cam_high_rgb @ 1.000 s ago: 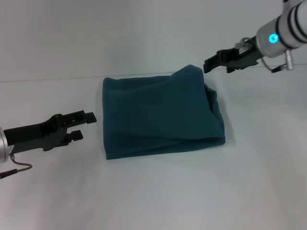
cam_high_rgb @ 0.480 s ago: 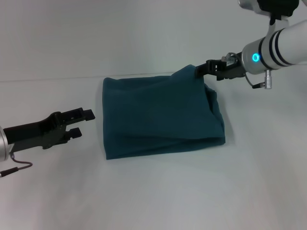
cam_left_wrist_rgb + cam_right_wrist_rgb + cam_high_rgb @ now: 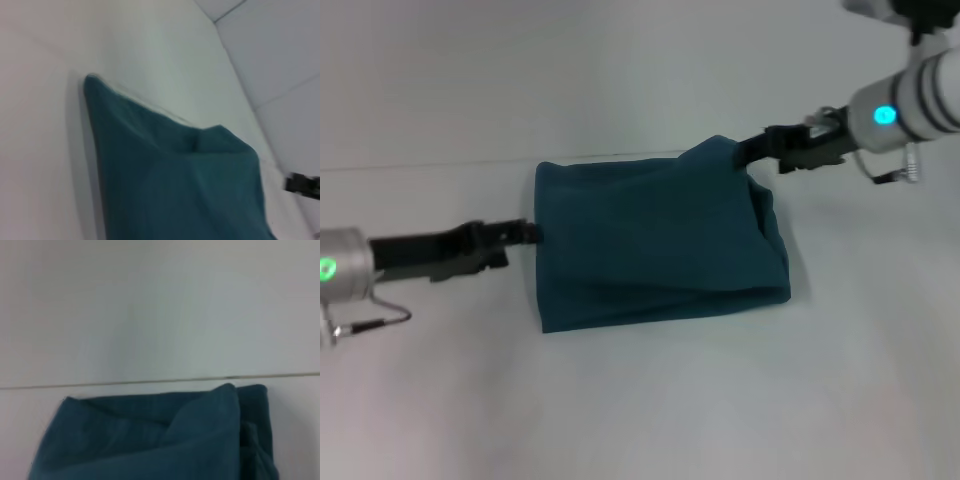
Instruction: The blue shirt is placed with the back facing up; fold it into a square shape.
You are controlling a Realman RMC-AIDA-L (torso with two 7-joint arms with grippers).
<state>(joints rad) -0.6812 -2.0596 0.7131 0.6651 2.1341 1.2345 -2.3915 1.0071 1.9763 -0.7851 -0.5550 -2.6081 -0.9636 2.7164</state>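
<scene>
You have the blue shirt (image 3: 655, 240) showing as soft, matt cloth, a fine knit with gentle creases and rounded folded edges. Your desk (image 3: 650, 400) looks smooth, pale and matt, with hardly any sheen. The left gripper (image 3: 525, 235) and right gripper (image 3: 745, 150) look like matt black plastic or metal; behind them you see glossy, silvery-white arm casings.

surface: white table (image 3: 640, 420) | on it: folded blue shirt (image 3: 655, 245)

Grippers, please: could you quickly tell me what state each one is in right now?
Left end effector: at the blue shirt's left edge; open.
Right end effector: at its raised far-right corner; open.
</scene>
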